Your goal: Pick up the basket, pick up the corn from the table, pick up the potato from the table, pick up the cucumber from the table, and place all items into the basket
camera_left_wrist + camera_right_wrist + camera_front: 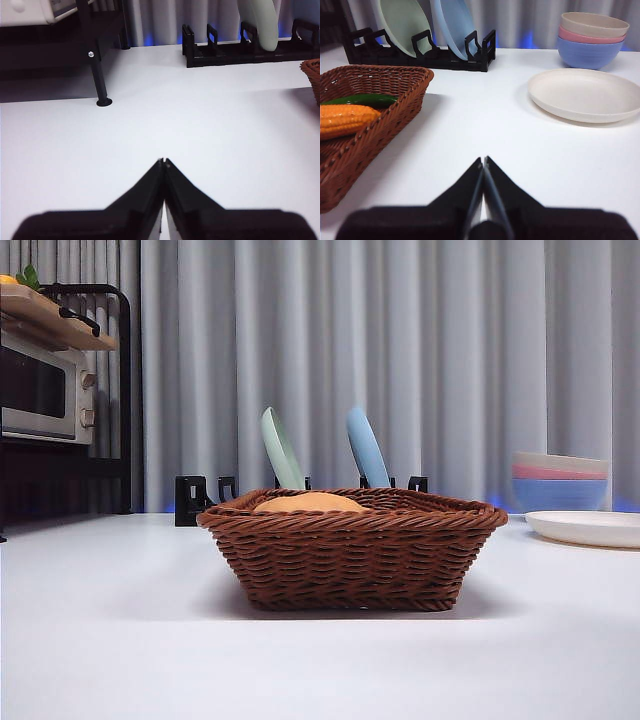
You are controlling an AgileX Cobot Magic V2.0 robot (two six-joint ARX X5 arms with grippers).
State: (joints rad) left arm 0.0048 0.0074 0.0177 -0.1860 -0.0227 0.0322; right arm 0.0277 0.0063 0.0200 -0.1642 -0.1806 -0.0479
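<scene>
The dark-brown wicker basket [352,552] stands on the white table [100,640] in the middle of the front view. A rounded tan-orange top [310,504] shows just above its rim; I cannot tell if it is the potato or the corn. In the right wrist view the corn [345,120] and the green cucumber [362,100] lie inside the basket [380,125]. The potato is not clearly seen. My right gripper [483,161] is shut and empty, over bare table beside the basket. My left gripper [163,162] is shut and empty; only the basket's corner [312,75] shows at its view's edge.
A black dish rack [200,498] with a green plate [282,448] and a blue plate [366,446] stands behind the basket. Stacked pastel bowls [560,480] and a cream plate [590,528] sit at the right. A toaster oven on a black shelf [45,390] is at the left.
</scene>
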